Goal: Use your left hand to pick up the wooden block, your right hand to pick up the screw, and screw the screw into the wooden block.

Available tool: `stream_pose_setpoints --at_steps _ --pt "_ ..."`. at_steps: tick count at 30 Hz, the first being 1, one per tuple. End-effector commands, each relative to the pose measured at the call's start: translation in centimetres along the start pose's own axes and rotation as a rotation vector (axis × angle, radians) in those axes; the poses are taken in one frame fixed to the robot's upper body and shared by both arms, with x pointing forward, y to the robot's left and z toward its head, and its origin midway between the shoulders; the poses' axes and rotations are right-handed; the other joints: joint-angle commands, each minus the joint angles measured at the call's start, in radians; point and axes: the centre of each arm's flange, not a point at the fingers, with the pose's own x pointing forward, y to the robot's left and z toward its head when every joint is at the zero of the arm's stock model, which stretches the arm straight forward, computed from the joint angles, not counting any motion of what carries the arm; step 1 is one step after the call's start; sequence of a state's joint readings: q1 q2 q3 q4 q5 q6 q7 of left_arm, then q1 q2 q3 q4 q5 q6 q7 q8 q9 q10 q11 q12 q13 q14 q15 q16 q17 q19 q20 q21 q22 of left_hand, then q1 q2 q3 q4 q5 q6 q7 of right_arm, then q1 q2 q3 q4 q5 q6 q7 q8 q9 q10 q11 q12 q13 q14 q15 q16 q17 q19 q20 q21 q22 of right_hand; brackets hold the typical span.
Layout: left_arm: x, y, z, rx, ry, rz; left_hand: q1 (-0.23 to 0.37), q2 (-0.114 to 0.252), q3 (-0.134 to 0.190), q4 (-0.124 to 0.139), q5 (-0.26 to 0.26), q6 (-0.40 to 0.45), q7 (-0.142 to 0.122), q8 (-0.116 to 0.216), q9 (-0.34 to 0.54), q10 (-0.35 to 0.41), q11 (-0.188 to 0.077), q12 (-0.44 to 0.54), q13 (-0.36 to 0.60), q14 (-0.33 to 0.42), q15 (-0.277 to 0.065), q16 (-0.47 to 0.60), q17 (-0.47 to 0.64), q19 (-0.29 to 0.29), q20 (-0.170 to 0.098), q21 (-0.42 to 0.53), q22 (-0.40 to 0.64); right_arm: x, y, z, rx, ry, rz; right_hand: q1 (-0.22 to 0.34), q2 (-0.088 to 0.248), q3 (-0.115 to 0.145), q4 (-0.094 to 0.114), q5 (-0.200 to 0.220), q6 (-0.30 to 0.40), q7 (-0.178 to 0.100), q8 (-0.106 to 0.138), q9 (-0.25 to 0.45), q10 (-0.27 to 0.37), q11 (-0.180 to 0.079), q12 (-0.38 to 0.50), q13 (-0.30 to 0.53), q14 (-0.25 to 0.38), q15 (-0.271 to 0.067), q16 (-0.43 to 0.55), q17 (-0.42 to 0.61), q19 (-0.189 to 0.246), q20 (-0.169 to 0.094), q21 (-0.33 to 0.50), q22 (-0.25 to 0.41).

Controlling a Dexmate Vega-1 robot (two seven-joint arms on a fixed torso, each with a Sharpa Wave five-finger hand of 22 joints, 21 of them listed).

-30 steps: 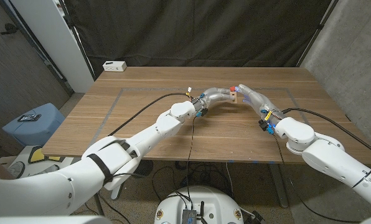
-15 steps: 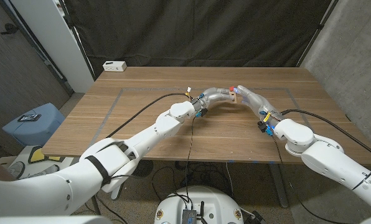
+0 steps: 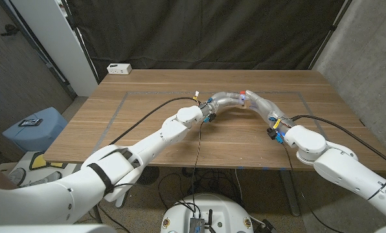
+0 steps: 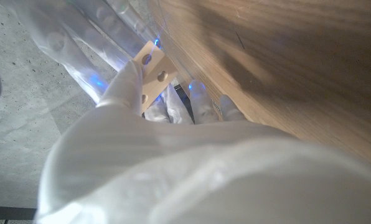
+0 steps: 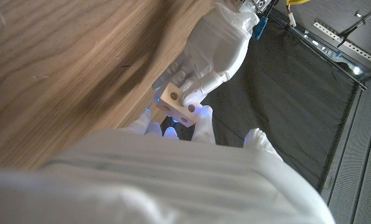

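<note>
Right wrist view shows the left hand (image 5: 213, 46) gripping the wooden block (image 5: 178, 104); right fingers (image 5: 155, 128) hover open near its holes, the screw hidden, so the screwing step seemingly needs twisting.

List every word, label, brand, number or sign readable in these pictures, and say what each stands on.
No text can be read in any view.
White box at the table's far left corner: any marks are too small to tell.
Yellow tags on the arms' cables: any print is too small to read.
Wooden block, held by the left hand: plain, with holes only, no lettering.
</note>
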State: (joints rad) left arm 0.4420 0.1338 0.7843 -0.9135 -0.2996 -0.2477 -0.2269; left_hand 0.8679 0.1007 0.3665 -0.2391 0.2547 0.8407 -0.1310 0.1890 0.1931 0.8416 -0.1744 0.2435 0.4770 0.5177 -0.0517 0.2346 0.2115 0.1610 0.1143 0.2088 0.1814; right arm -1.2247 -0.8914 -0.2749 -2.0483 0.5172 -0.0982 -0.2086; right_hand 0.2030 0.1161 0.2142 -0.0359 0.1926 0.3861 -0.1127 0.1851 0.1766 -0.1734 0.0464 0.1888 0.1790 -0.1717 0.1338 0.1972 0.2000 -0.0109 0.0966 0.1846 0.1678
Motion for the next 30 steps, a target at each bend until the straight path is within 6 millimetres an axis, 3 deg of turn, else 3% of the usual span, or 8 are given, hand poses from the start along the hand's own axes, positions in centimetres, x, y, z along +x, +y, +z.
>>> stream_pose_setpoints --at_steps 1,16,30 --pt "0.0 -0.2 0.0 0.006 0.005 -0.001 -0.009 0.03 0.088 0.079 0.007 0.038 0.026 0.009 0.001 0.011 0.004 0.011 0.024 0.011 -0.021 0.008 0.003 0.008 0.003 0.004 0.004 -0.7 -0.6 0.1 -0.003 -0.002 -0.027 -0.006 0.002 0.01 0.002 0.005 0.005 0.001 0.004 0.001 -0.005 -0.006 0.006 0.002 -0.06 -0.004 0.007 0.003 0.001 -0.008 0.005 0.002" --pt "0.0 -0.3 0.3 0.026 -0.004 -0.002 -0.008 0.029 0.088 0.078 0.006 0.039 0.027 0.009 0.001 0.01 0.0 0.011 0.023 0.011 -0.021 0.008 0.003 0.008 0.002 0.004 0.004 -1.3 -2.5 0.3 -0.026 -0.006 -0.069 -0.007 0.001 0.011 0.001 0.005 0.005 0.009 0.002 0.001 -0.003 -0.001 0.005 0.002 -0.06 -0.004 0.007 0.003 0.001 -0.008 0.005 0.002" --pt "-0.1 -0.4 0.5 0.042 -0.004 -0.002 -0.006 0.029 0.087 0.077 0.006 0.035 0.025 0.008 0.001 0.01 -0.001 0.011 0.023 0.011 -0.021 0.008 0.004 0.009 0.003 0.004 0.004 -0.5 -3.4 0.2 -0.032 0.004 -0.07 -0.01 0.0 0.013 0.0 0.004 -0.021 0.01 -0.008 0.001 -0.006 0.006 0.003 0.002 -0.061 -0.003 0.006 0.003 0.002 -0.005 0.005 0.002"
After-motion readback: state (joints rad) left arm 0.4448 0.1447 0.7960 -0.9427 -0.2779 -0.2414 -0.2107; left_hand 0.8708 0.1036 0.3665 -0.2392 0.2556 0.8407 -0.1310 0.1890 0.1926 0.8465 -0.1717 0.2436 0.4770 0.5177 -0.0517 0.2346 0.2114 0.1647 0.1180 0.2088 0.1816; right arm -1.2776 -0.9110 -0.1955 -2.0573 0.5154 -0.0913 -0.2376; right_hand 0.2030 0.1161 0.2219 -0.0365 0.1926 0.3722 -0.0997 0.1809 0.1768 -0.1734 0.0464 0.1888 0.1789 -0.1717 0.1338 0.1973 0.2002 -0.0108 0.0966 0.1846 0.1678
